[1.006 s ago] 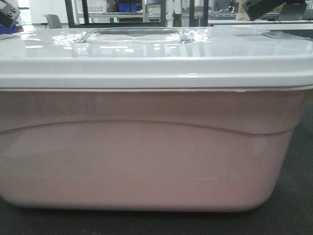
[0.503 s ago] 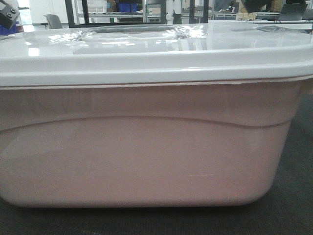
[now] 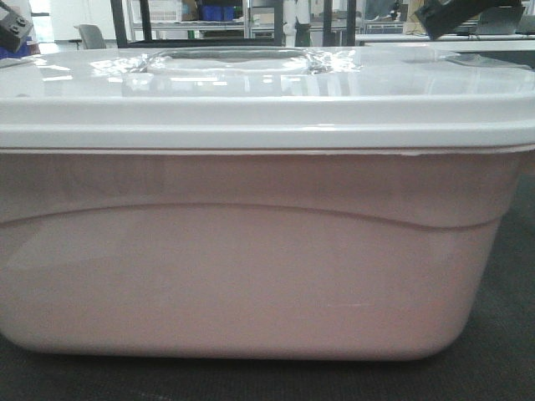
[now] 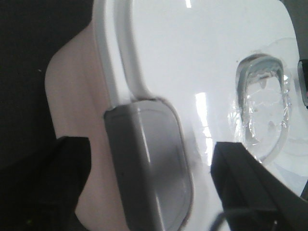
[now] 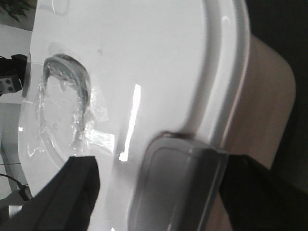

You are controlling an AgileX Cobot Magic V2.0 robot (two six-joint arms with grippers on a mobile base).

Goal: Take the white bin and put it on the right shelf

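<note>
The white bin (image 3: pixel 251 259) fills the front view, sitting flat on the dark surface (image 3: pixel 510 351) with its lid (image 3: pixel 267 92) on. Nothing is lifted yet! At its left end the left claw (image 4: pixel 149 192) hangs wide. One finger is outside the end wall and the other is over the lid, with the grey latch (image 4: pixel 144 163) between them and no squeeze visible. Same story opposite: the right claw (image 5: pixel 163 192) is spread wide around its own grey latch (image 5: pixel 180 183). By the look of it this is the grasp stage, both claws placed and neither clamped. Left to do: close, lift, carry, and set down on the right shelf, which cannot be picked out among the distant racks (image 3: pixel 192 21).
</note>
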